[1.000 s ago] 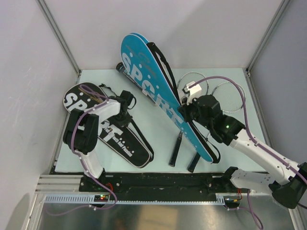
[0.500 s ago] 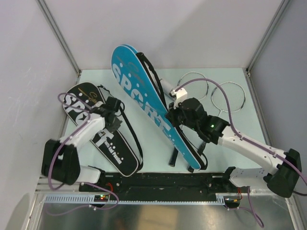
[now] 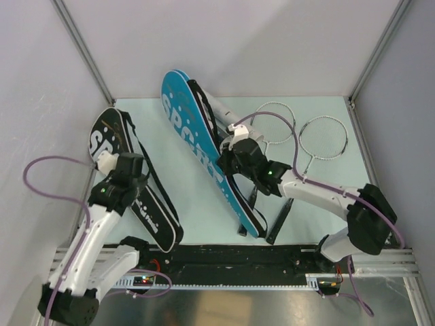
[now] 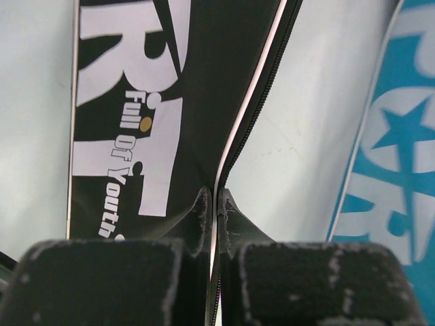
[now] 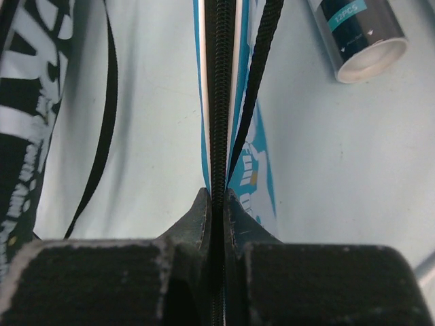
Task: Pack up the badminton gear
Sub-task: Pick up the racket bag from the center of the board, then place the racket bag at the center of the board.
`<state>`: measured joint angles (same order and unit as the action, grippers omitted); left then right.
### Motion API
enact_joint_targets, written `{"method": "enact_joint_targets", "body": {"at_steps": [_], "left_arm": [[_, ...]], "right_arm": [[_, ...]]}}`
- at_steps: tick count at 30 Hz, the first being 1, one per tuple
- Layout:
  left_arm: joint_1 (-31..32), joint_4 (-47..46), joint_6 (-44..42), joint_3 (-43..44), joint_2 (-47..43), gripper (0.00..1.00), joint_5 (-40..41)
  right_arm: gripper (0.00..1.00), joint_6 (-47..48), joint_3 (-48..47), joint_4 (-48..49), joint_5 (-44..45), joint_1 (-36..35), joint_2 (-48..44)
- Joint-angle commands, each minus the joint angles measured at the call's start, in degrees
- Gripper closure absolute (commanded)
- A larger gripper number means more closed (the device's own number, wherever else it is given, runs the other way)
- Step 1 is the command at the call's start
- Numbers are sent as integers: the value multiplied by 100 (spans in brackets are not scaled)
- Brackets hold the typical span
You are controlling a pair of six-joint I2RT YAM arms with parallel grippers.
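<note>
A black SPORT bag [image 3: 155, 216] lies along the table's left side. My left gripper [image 3: 130, 171] is shut on its zipped edge; in the left wrist view the jaws [image 4: 217, 207] pinch that edge of the black bag [image 4: 136, 102]. A blue SPORT bag [image 3: 187, 115] stands tilted on its edge across the middle. My right gripper [image 3: 228, 163] is shut on its black zipper seam [image 5: 219, 102], the jaws [image 5: 217, 202] tight on it. Two rackets [image 3: 325, 138] lie at the back right. A grey tube [image 5: 360, 34] lies beyond the blue bag.
The pale green table [image 3: 183, 197] is walled by white panels at the back and sides. Black racket handles [image 3: 279, 221] poke out below the blue bag near the front rail. A loose black strap [image 5: 102, 102] runs beside the blue bag.
My left arm swung out to the left and its gripper closed on the black bag's edge. My right arm carried the blue bag leftward across the table.
</note>
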<state>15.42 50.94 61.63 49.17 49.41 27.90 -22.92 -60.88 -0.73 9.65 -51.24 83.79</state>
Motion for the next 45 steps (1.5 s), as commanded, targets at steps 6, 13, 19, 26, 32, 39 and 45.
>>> {"method": "enact_joint_targets", "body": {"at_steps": [6,13,19,26,32,39,45], "left_arm": [[-74,220,-36,549,-1177,100,1443],[-74,208,-260,755,-1478,100,1608],[-74,199,-436,754,-1666,100,1818],[-72,103,-606,583,-1664,100,1318],[-73,-433,-1211,125,-1857,100,530],[-72,-632,-1285,-155,-2206,100,646],[-73,-690,-1299,-247,-2187,100,543]], "right_arm": [[100,-1089,-926,1732,-726,81,1024],[100,-1395,-1354,2041,-1215,-27,1580],[100,-1642,-1659,2568,-1560,-65,2104],[100,-2043,-2616,2950,-2118,-108,3445],[94,-2289,-3418,2484,-1683,-106,4222],[97,-2251,-4280,2013,-1894,-42,5066],[100,-2137,-4945,1666,-2364,-78,5627]]}}
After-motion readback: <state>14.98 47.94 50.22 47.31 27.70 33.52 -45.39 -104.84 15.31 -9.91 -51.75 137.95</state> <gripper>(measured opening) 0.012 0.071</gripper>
